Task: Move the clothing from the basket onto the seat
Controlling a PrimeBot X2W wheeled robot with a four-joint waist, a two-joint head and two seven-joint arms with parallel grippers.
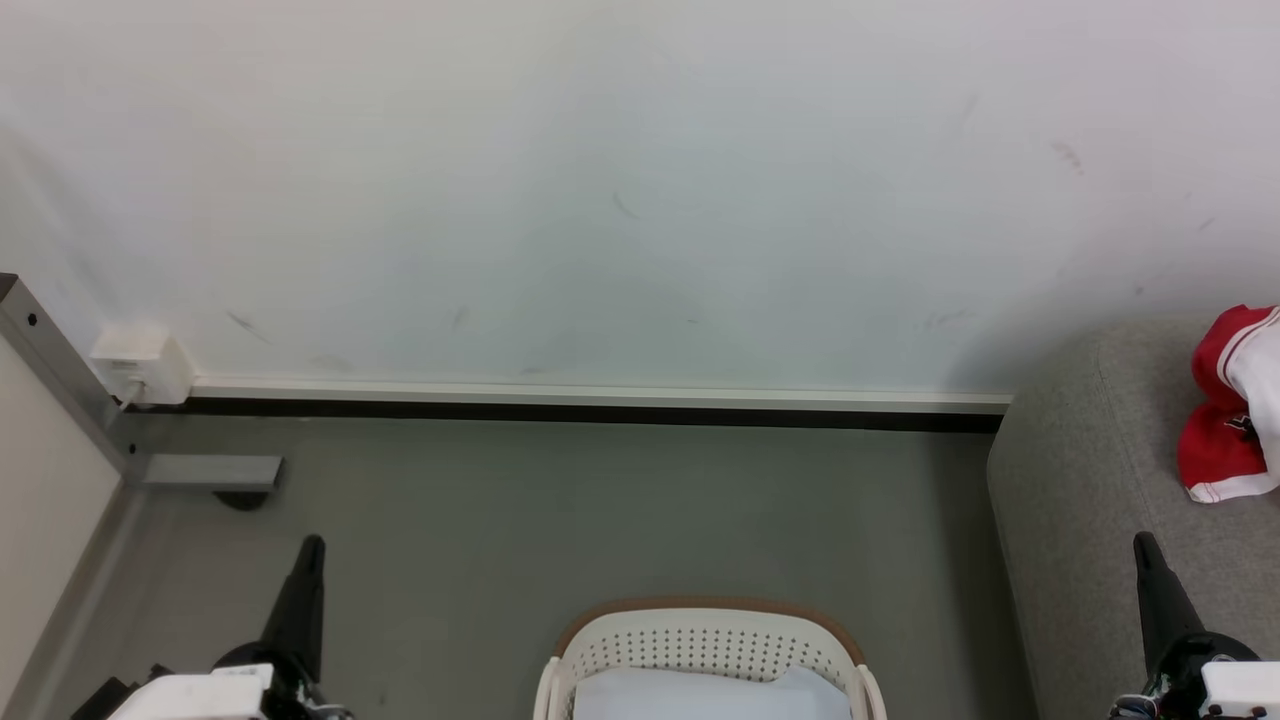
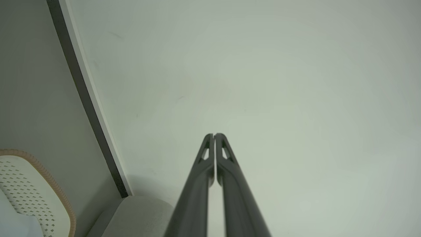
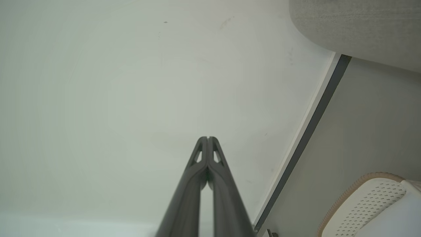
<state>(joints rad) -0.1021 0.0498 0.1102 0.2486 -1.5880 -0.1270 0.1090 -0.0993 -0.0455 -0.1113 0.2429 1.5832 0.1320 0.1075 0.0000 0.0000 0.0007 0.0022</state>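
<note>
- On the seat [image 1: 1090, 500], at far right, lies red and white clothing [image 1: 1225, 400]
- Left tool [image 1: 312, 548] and right tool [image 1: 1145, 548]: fingers pressed together, holding nothing
- Basket [image 1: 705, 640] stands on floor [image 1: 600, 500], between the tools

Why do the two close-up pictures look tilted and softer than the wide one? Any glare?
Head view: even light, no glare, a soft shadow on the wall beside the seat. Left wrist view: skirting board runs slanted; the left tool blurs toward the lens. Right wrist view: same slant, right tool soft at the bottom.
</note>
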